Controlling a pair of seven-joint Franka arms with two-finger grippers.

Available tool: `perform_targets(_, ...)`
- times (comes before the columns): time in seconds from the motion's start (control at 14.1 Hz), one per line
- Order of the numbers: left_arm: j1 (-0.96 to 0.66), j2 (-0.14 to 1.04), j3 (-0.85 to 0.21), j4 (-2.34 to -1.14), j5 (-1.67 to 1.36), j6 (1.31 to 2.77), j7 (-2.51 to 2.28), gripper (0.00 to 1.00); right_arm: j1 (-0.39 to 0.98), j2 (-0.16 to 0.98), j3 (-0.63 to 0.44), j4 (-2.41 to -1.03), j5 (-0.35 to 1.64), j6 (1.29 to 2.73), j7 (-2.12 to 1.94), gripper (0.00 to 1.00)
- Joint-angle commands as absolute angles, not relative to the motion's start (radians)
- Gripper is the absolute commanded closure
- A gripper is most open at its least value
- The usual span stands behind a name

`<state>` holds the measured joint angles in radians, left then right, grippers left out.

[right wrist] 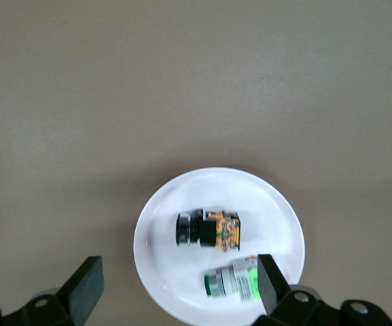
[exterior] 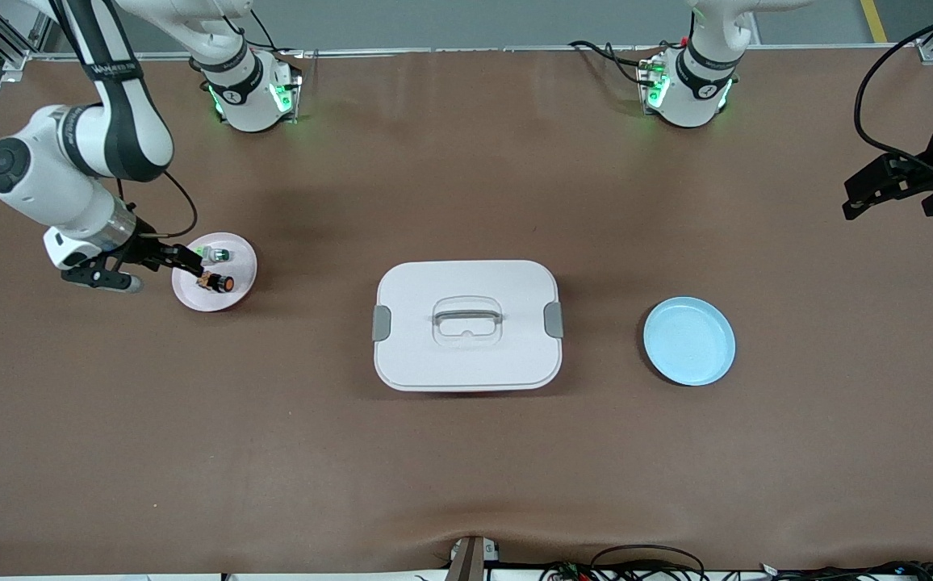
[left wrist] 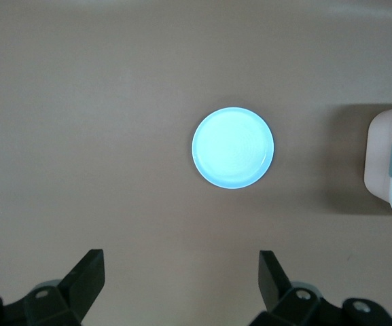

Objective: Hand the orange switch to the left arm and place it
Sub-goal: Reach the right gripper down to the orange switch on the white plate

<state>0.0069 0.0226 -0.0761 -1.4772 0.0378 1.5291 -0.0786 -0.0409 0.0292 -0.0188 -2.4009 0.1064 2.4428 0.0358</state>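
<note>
A pink plate (exterior: 234, 252) is located on the tabletop (exterior: 466, 452) toward the right arm's end, at roughly 9 o'clock from the box (exterior: 466, 324). Two items are contained in the plate: the orange switch (exterior: 216, 282) and, farther from the front camera, a green-and-white switch (exterior: 215, 255). The orange switch is laid on its side; a black body, an orange cap and orange markings are shown. The right gripper (exterior: 185, 260) is positioned over the plate's rim, with its fingers (right wrist: 87, 288) spread and nothing held.

The box is placed at the tabletop's centre, with its lid on and a grey clip (exterior: 382, 323) at each end.

A blue plate (exterior: 689, 340) is found at 3 o'clock from the box, and nothing is contained in it. The left gripper (exterior: 866, 198) is held over the tabletop at the left arm's end, released, with its fingers (left wrist: 90, 275) wide apart.
</note>
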Motion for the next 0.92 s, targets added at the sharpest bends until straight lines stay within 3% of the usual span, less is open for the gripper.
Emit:
perform_targets(0.0,0.003,0.035,-0.078,-1.477,0.035,1.542,-0.063,0.0,-0.038,0.11,-0.018,-2.402,0.107,2.537,0.031,0.0)
perform_targets(0.35,-0.002,0.058,-0.08,-1.477,0.035,1.565,-0.078,0.0,-0.038,0.225,-0.02,-2.402,0.101,2.664,0.029,0.0)
perform_targets(0.85,0.006,0.083,-0.08,-1.477,0.035,1.594,-0.08,0.0,-0.037,0.27,-0.02,-2.427,0.1,2.703,0.029,0.0)
